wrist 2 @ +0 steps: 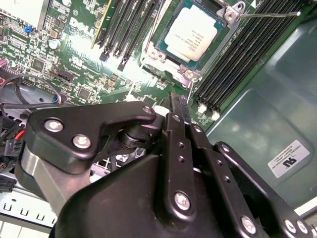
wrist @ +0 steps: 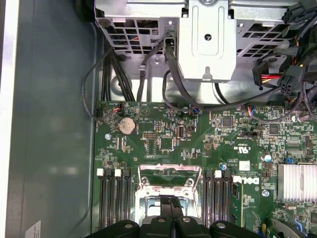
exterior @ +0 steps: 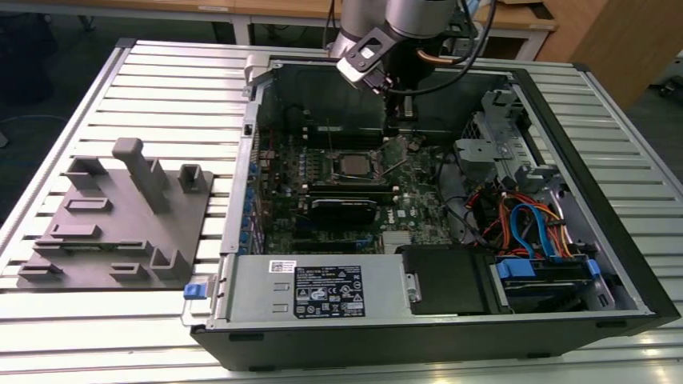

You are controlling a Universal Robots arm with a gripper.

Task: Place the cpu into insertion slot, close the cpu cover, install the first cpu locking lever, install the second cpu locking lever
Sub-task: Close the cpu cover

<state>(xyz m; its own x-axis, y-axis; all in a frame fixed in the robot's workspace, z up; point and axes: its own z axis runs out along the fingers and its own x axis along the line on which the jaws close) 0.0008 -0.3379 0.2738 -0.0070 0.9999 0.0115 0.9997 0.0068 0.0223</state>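
Observation:
The cpu, a square chip with a dull silver top, lies in the insertion slot on the green motherboard inside the open computer case. The silvery cpu cover is open beside the chip. One thin wire locking lever sticks out sideways from the socket's corner. A second thin lever runs from the socket's near corner up to my fingertips. My gripper hangs just beside the socket with its narrow black fingers pressed together, shut. In the exterior view the gripper is above the board, behind the socket.
Black memory slots flank the socket on both sides. A metal drive cage and cable bundles stand at the case's end and side. A grey fixture plate lies on the slatted table at the exterior view's left.

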